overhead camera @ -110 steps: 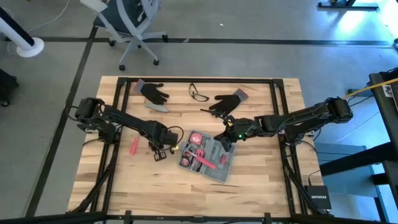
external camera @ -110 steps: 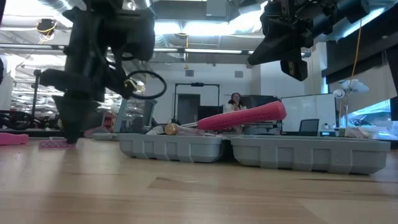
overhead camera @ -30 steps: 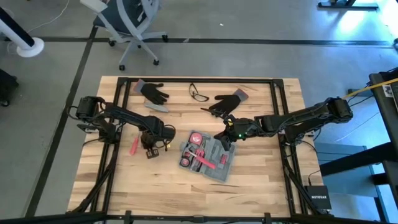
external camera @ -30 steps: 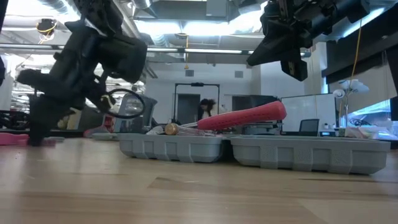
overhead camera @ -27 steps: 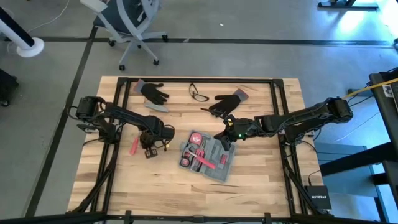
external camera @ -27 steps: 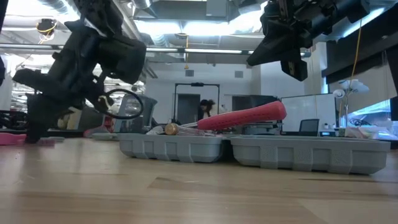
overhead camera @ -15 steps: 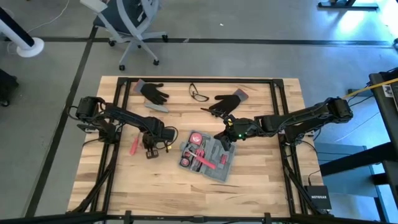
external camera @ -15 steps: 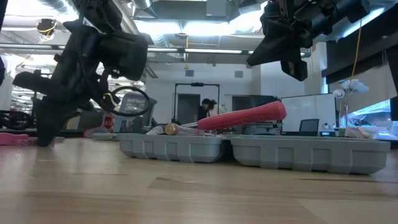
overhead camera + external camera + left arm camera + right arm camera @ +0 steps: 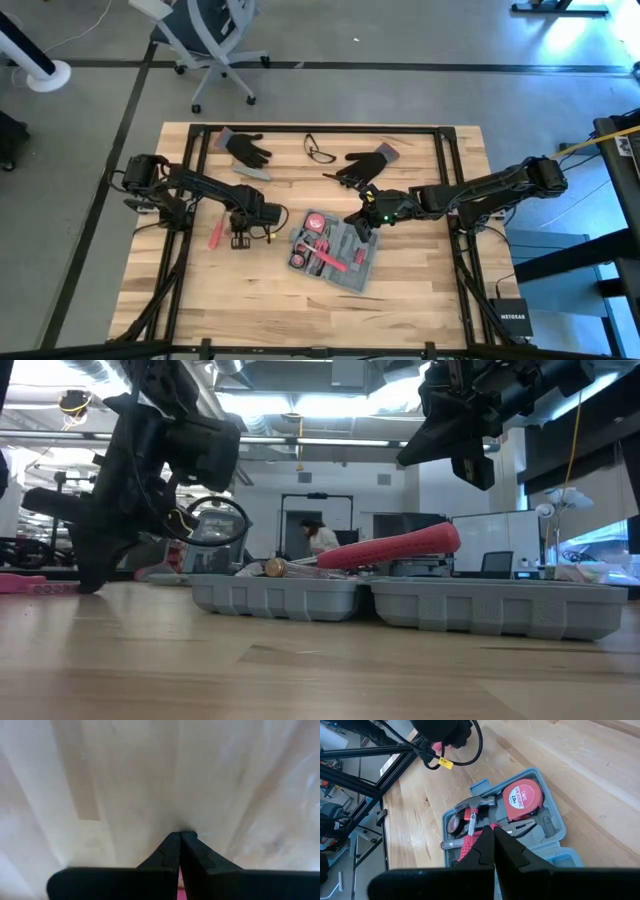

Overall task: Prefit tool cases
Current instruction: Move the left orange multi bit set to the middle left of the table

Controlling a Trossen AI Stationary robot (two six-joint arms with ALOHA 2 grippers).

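Fingers on our left gripper are pressed together, beside the tool case. We should spread them before grabbing tools.

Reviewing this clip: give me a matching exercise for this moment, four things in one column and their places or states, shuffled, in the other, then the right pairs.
Things:
1. tool case
2. left gripper
3. right gripper
4. safety glasses

Places or states:
A. shut, raised over the case's far edge
B. lies open near the table's middle, red-handled tools in its slots
C. shut, tips down at the bare wood left of the case
D. at the table's far edge, between the two gloves

Pairs: 1-B, 2-C, 3-A, 4-D
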